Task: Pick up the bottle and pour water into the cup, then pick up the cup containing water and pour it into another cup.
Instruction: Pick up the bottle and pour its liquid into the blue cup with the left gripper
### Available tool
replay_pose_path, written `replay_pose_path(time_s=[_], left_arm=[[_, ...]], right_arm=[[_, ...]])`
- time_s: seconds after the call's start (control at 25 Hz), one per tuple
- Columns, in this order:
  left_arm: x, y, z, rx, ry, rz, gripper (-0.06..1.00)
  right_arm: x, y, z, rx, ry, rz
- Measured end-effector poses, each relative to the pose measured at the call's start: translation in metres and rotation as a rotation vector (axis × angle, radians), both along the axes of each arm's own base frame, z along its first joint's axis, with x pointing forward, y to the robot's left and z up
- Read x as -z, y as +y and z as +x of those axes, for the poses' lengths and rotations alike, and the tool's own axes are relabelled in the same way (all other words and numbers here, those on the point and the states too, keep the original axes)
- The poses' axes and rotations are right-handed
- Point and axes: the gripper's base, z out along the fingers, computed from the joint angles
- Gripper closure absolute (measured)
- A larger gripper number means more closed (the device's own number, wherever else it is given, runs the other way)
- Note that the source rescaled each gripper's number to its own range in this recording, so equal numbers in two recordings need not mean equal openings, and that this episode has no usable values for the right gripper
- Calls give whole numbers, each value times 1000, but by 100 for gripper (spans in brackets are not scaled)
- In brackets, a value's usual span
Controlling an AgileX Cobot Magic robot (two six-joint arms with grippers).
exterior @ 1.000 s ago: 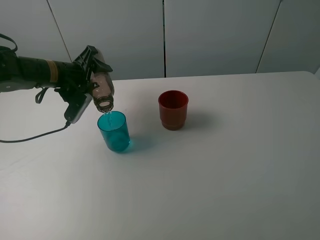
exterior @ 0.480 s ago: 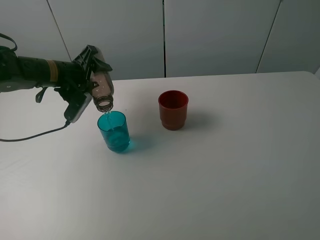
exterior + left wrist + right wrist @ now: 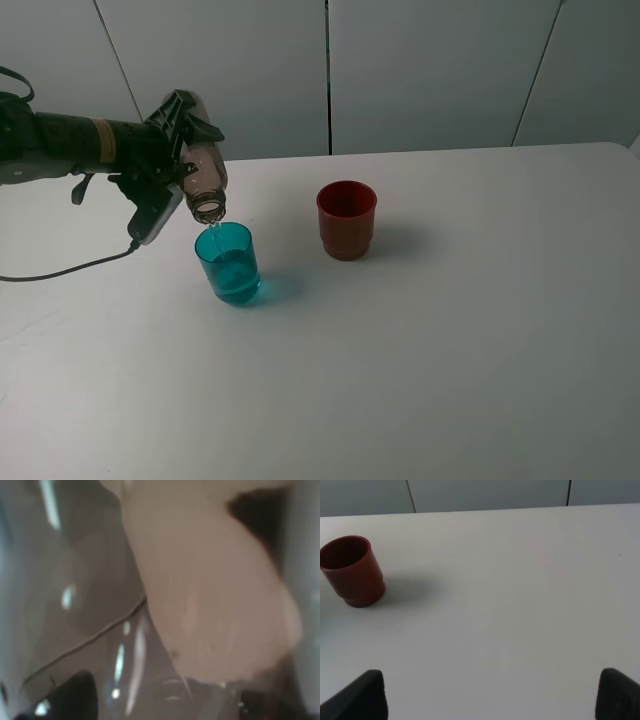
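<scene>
Your right gripper (image 3: 494, 696) shows only in its own wrist view: the two dark fingertips (image 3: 369, 694) stand spread wide apart with nothing between them, above bare white tabletop (image 3: 420, 380).

In the high view, the nearest thing to you is the teal cup (image 3: 229, 264), upright on the tabletop left of the middle. Directly above its rim hangs the mouth of the bottle (image 3: 205, 185), tipped steeply down toward the cup, and a thin thread of water seems to run from the mouth into it. Your left gripper (image 3: 190, 135) is clamped around the bottle's upper body, reaching in from the left edge. The left wrist view is filled by the blurred, smoky bottle wall (image 3: 100, 630) and little else can be made out there.

A black cable (image 3: 60, 272) trails across the tabletop below the arm.

Farther back and to the right, well apart from the teal cup, the red cup (image 3: 346, 218) stands upright. Behind it all are the pale wall panels (image 3: 430, 70).
</scene>
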Motion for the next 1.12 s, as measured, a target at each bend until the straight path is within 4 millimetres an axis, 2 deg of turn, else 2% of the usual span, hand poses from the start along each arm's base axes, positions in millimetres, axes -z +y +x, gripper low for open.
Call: replay_pose_path(time_s=[1.12], left_arm=[[-2,-4,0,21,-19,-11,94]], right_arm=[[0,0,0,0,0,0]])
